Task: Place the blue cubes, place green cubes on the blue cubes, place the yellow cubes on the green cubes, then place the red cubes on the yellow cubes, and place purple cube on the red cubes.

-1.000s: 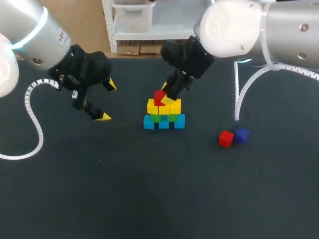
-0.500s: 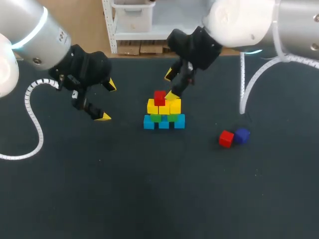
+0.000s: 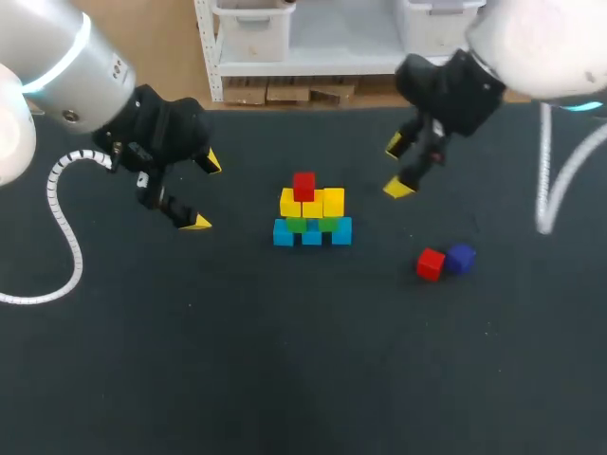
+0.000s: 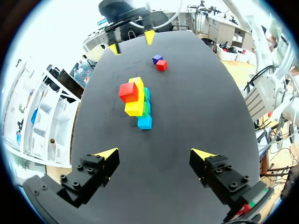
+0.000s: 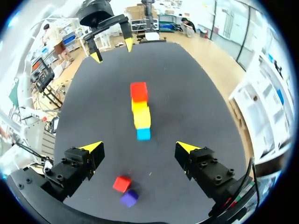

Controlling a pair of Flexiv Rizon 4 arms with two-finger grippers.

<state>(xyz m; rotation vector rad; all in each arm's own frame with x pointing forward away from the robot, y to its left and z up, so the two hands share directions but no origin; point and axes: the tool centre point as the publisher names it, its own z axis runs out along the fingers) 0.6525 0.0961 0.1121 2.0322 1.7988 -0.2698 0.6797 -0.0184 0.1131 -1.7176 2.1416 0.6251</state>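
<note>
The left gripper [image 3: 204, 192] and right gripper [image 3: 396, 167] hang with fingers apart and empty. The cube stack [image 3: 311, 213] sits ahead of both, and a loose red cube [image 3: 430, 263] lies near the right fingers.

We see blue cubes [image 3: 312, 235], green cubes [image 3: 297, 225], yellow cubes [image 3: 290, 203], a stacked red cube [image 3: 303, 185], a loose red cube [image 3: 430, 264], a purple cube [image 3: 461, 258]; our desk [image 3: 285, 360] is black.
</note>
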